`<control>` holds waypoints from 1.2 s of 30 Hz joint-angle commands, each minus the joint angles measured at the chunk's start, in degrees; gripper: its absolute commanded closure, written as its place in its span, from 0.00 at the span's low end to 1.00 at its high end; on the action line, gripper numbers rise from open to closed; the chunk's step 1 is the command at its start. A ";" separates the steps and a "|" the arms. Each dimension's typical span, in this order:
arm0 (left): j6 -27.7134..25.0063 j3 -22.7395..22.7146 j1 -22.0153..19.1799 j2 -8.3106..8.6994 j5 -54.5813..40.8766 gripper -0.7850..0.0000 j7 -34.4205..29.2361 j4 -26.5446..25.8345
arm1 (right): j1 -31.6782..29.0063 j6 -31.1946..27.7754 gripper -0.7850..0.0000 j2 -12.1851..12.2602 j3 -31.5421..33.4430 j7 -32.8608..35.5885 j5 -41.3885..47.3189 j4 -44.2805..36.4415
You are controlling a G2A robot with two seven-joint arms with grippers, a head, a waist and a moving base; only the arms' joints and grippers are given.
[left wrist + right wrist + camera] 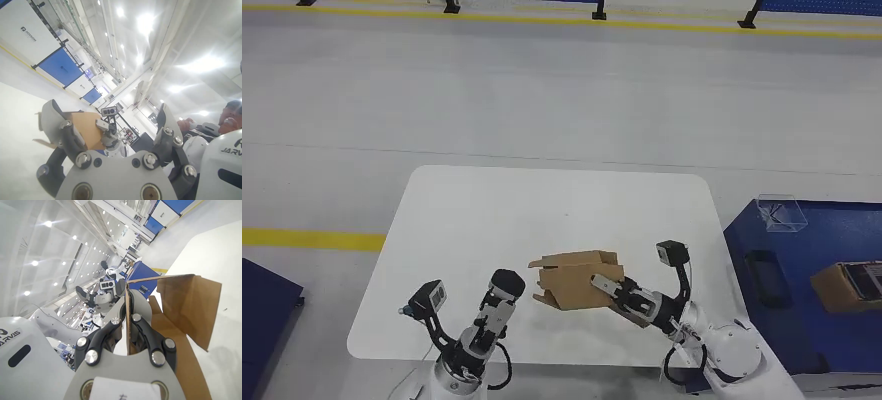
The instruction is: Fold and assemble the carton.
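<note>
A white table (pixel 542 220) with rounded corners takes up the centre of the top view. A blue cabinet (pixel 802 290) stands beside it at the right edge of the frame.

The carton (pixel 572 280) is held above the table in the lower centre of the frame, close to the table's lower edge. It is brown and only partly formed. Its flaps stand loose, and one juts out at its upper left corner. In the right wrist view the carton (pixel 189 298) shows its open inside, with one broad flap bent outward over the white tabletop.

The right gripper (pixel 607 287) meets the carton from the lower right of the top view. Its own wrist view shows the right gripper (pixel 128 302) with its jaws clamped on the thin edge of one carton wall, one finger on each face of the cardboard.

The left gripper (pixel 506 287) sits just left of the carton in the top view, over the table's lower edge. In the left wrist view the left gripper (pixel 107 117) has its jaws wide apart and holds nothing, and the carton (pixel 85 128) shows behind one finger. That finger does not touch the cardboard.

A small clear box (pixel 777 212) rests on the cabinet's upper corner.
</note>
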 commanded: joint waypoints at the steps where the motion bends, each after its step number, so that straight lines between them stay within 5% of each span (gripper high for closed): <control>1: 0.53 -0.56 0.81 0.24 -0.42 0.00 -2.21 -0.90 | 0.11 -0.05 1.00 0.02 -0.17 0.54 -0.36 0.10; 13: 7.44 -0.76 0.71 0.51 2.92 0.00 -8.20 -1.52 | -0.09 -0.06 1.00 0.33 0.13 4.38 3.71 0.05; 36: 2.35 -0.20 1.99 1.19 -3.42 0.00 -14.67 -2.40 | 0.77 3.60 1.00 0.42 -2.02 6.26 2.84 0.94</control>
